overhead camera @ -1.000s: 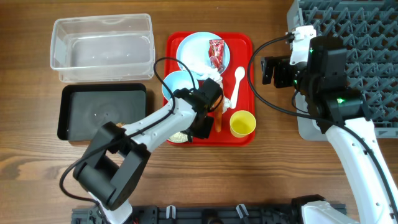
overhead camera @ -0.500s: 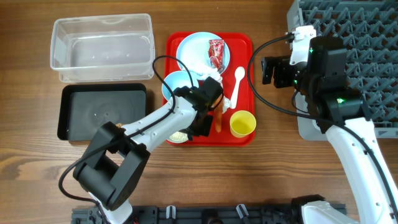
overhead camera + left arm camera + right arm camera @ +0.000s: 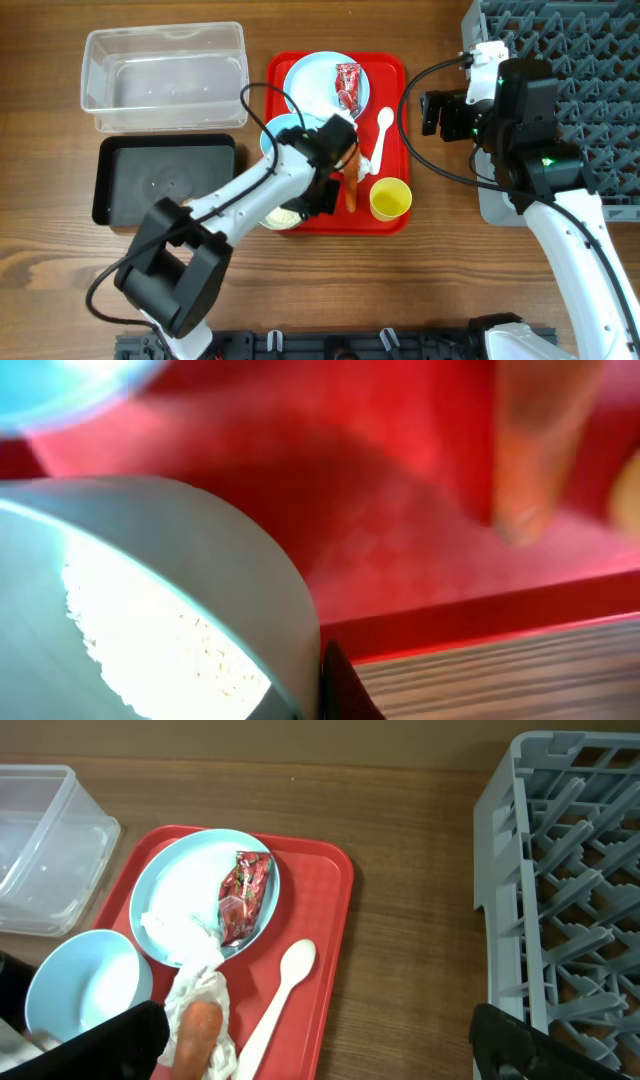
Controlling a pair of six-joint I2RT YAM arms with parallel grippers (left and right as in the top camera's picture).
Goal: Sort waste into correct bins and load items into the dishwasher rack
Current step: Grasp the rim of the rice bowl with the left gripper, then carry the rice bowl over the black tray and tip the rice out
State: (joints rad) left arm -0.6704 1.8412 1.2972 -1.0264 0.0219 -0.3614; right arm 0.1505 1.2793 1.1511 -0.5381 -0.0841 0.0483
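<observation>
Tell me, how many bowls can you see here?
2. A pale blue bowl sits on the red tray, beside the plate. A mint bowl with white grains is at the tray's near left corner, partly under the left arm, which could hide more.

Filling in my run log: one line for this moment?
left claw: at rice bowl rim, grip unclear | right claw: open, empty, beside rack

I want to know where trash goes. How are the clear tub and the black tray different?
The tub is see-through; the black tray is dark. The tub has taller walls; the black tray is shallow. The tub looks a bit bigger than the black tray. Both are rectangles left of the red tray.
</observation>
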